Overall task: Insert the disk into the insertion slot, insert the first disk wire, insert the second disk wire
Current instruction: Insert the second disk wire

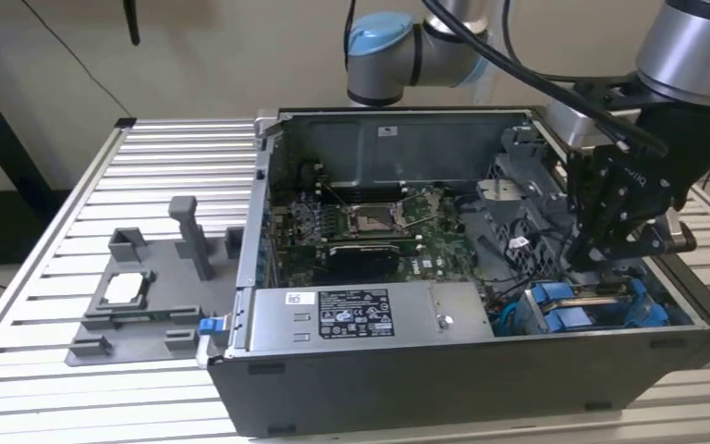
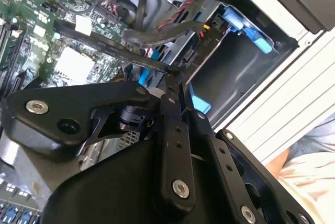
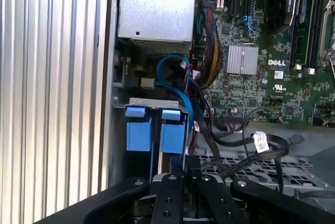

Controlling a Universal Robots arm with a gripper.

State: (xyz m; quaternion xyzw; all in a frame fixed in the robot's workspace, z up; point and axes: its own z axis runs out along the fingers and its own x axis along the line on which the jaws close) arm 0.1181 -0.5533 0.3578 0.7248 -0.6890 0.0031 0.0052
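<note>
One gripper (image 1: 602, 254) hangs inside the open computer case (image 1: 454, 388), above the insertion slot (image 1: 595, 310) at the exterior view's right. Its fingers (image 3: 170, 195) are pressed together, pinching a thin black disk wire (image 2: 112, 48) in the second wrist view. Blue carrier tabs (image 3: 154, 130) sit in the slot beside the silver power supply box (image 1: 361, 319); the disk itself cannot be made out.

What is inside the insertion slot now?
In the exterior view, blue carrier parts sit in the insertion slot; the tool hangs above, covering its rear. The disk itself cannot be made out.
</note>
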